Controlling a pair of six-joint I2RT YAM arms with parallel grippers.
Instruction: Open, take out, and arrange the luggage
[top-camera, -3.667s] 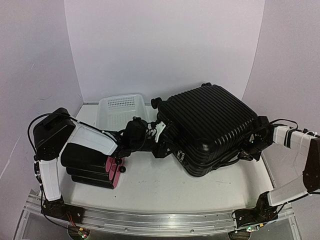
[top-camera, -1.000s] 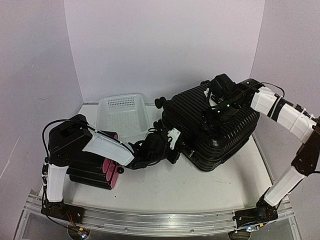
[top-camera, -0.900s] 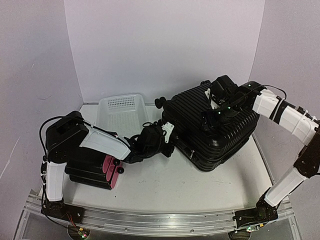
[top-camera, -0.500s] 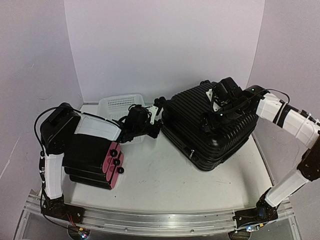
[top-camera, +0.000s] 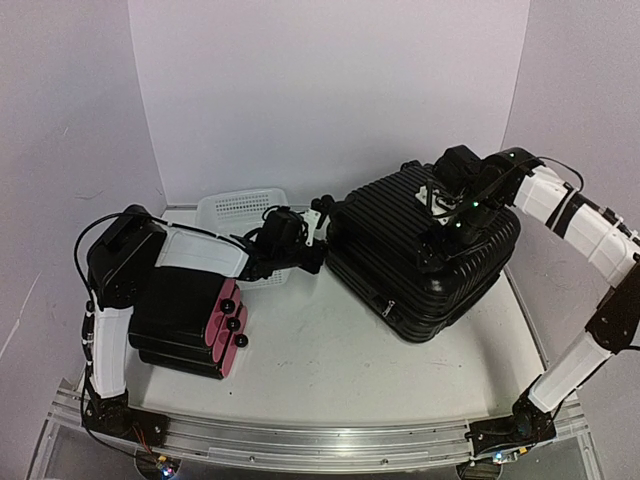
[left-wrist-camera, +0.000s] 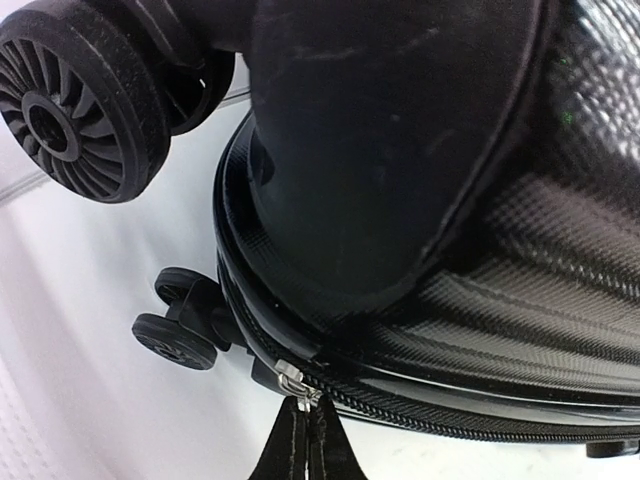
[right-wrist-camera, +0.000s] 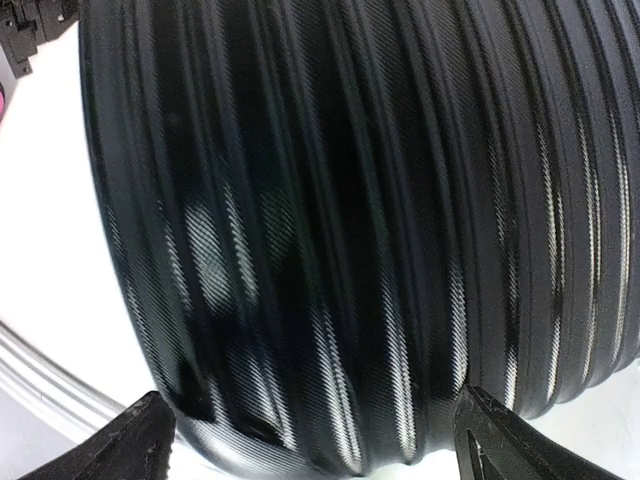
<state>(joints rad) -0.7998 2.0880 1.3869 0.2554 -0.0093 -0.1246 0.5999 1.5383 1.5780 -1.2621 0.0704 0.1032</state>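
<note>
The luggage is a large black ribbed suitcase lying flat at the right of the table, lid down. My left gripper is at its left corner by the wheels. In the left wrist view, the left gripper is shut on the silver zipper pull at the zipper line. My right gripper rests over the top shell, pointing down. In the right wrist view, the right gripper is open, its fingertips spread wide over the ribbed shell and holding nothing.
A white perforated basket stands at the back left, just behind my left arm. A smaller black case with a pink side and black knobs lies at the front left. White walls close in the back and both sides.
My left gripper has travelled from the suitcase's front edge back along the zipper to the wheel corner, and has closed. The right gripper has spread wider over the shell.
</note>
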